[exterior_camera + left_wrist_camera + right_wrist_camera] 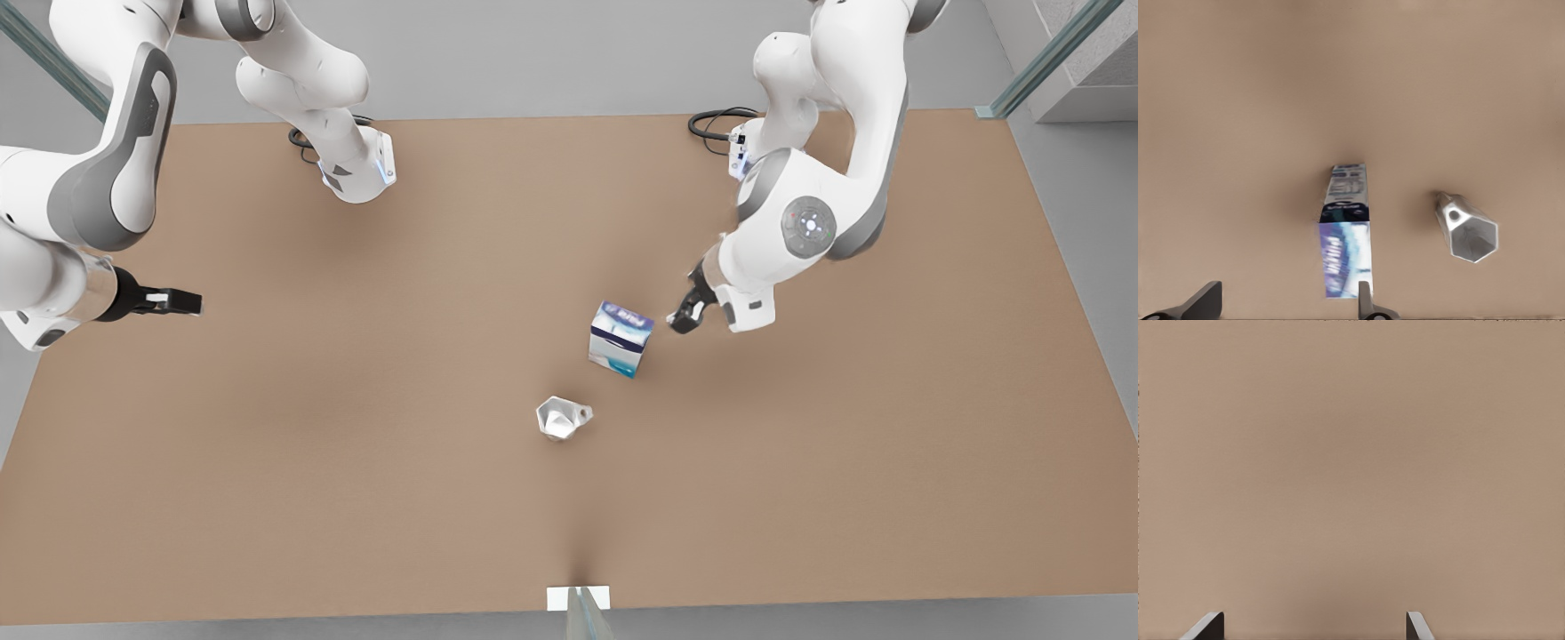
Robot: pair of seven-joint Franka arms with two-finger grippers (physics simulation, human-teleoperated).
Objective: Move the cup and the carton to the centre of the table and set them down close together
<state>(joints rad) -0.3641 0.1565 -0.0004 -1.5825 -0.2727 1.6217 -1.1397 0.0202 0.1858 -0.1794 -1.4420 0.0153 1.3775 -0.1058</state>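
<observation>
Your carton [621, 339] stands near the middle of the brown bench [267, 462], slightly right of centre in the front view. The cup [562, 417] sits just below and to the left of it there, close but apart, its handle pointing right.

Your left gripper [688, 313] hangs just to the right of the carton in the front view, not touching it. In the left wrist view its fingers [1365, 300] are spread apart with the carton [1346, 247] ahead of the right-hand one and nothing clamped; the cup [1468, 229] lies off to one side.

Your right gripper [182, 302] waits at the far left of the front view, well apart from both things. Its fingers [1417, 627] are spread wide over bare bench.
</observation>
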